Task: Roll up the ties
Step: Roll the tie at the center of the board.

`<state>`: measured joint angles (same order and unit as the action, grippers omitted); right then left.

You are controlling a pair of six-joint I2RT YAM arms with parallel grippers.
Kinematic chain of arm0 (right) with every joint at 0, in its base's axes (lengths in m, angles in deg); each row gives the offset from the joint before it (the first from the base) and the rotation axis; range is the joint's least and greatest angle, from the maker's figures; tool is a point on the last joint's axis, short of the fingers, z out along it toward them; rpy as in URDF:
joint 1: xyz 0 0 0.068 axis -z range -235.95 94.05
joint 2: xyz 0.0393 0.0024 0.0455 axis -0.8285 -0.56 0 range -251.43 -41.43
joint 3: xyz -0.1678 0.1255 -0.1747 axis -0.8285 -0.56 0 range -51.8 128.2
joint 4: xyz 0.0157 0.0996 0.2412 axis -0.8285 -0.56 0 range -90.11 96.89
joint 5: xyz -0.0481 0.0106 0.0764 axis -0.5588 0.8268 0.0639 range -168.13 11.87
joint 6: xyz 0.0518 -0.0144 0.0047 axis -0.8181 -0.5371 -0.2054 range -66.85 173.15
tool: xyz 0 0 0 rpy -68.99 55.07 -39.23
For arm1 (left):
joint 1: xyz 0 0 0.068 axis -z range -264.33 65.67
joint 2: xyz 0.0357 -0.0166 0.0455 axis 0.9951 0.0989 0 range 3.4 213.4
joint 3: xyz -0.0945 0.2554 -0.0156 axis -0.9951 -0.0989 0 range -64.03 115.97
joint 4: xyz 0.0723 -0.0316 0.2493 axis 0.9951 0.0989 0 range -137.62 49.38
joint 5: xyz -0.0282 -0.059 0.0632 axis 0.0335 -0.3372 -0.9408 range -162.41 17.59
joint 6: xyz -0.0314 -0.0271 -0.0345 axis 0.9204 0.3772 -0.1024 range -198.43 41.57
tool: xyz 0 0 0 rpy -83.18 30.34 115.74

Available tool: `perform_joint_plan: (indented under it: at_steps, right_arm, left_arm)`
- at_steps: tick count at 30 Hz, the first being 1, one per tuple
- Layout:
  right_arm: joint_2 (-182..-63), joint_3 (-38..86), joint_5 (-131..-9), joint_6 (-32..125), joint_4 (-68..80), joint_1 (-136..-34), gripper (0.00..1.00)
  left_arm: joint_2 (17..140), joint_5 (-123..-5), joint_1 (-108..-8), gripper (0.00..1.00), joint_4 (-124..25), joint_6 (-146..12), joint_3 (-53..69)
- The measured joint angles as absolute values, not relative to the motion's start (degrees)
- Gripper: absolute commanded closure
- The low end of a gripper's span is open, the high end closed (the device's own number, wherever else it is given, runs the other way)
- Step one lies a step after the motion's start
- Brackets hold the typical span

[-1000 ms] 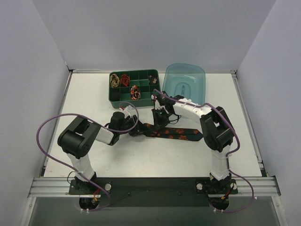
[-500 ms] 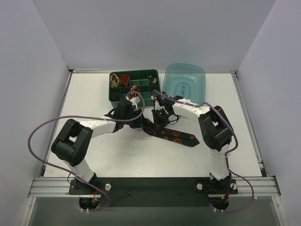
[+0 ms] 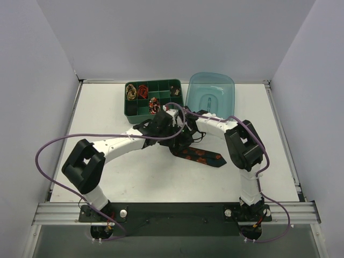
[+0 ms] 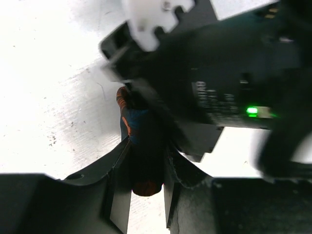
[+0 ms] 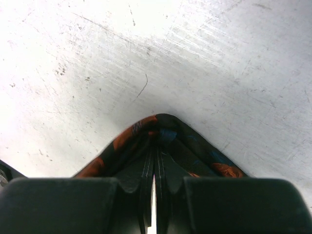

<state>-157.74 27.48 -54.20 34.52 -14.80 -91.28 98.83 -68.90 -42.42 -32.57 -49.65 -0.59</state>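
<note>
Fingers of right gripper pinched tight on folded end of tie. Left gripper fingers narrow, fabric filling gap between them. Tie lies on table just in front of green tray, tail trailing off to tray's right. Coiled ties sit inside tray. Rolling judged barely begun. Hold right pinch as core; wrap with left, edges aligned, tension light, else coil telescopes.

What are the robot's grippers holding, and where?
The right gripper pinches a fold of the blotched tie. The left gripper straddles it; whether it grips is unclear.
</note>
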Motion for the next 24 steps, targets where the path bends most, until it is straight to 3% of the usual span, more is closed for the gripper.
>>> perform_joint_plan:
  at_steps: [10, 24]
  right_arm:
    - [-158.18, 27.51, -52.32, 33.69, -14.89, -90.38, 1.0]
    - [-158.09, 27.51, -51.73, 33.91, -14.32, -91.08, 1.0]
  left_arm:
    - [102.48, -81.47, -36.32, 0.66, -23.74, -50.29, 7.17]
    - [102.13, -86.8, -38.07, 0.66, -23.81, -49.3, 3.58]
